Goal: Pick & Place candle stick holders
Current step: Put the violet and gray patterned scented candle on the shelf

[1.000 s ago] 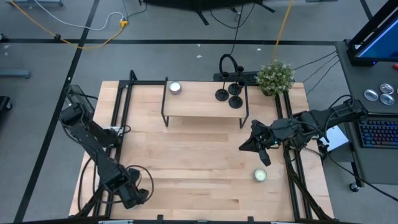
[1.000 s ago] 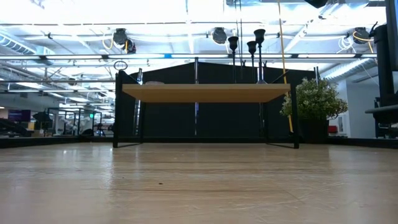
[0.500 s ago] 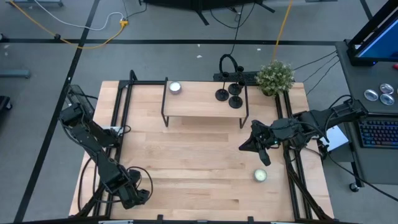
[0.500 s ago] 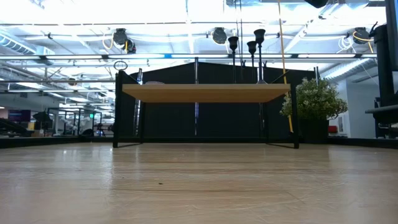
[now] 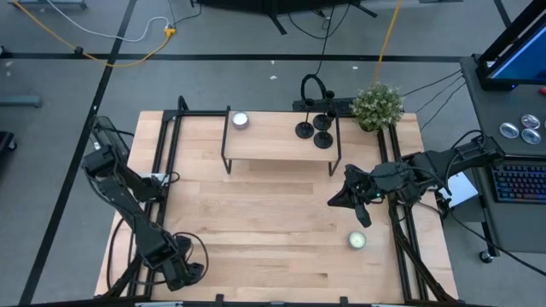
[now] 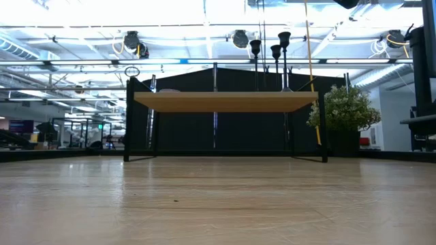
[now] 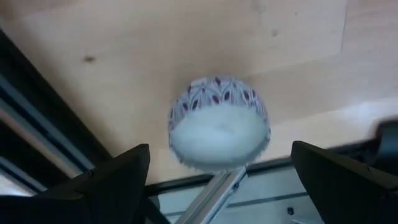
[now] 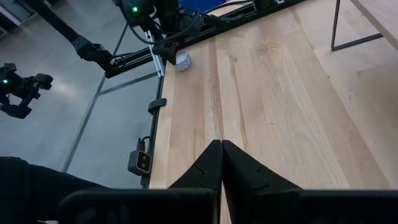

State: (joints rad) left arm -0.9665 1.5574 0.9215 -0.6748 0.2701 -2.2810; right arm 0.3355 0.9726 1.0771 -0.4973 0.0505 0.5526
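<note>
The left gripper [image 7: 217,180], fingers wide apart, hangs over a patterned cup [image 7: 219,129] at the table's near left corner. The right gripper [image 8: 221,163] is pinched shut above bare wood. The three holders [image 5: 314,132] stand clustered on the shelf [image 5: 273,145]; I'd approach each stem from above, singly.

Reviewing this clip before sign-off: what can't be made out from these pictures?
- Candle stick holders: low view hides the bases behind the shelf edge; only stems and cups show.
- Left claw: high view buries its fingers under the arm, and the patterned candle cup it faces is blurred in the left wrist view.
- Both claws: absent from the low view.
- Right claw: fingers together, empty.
</note>
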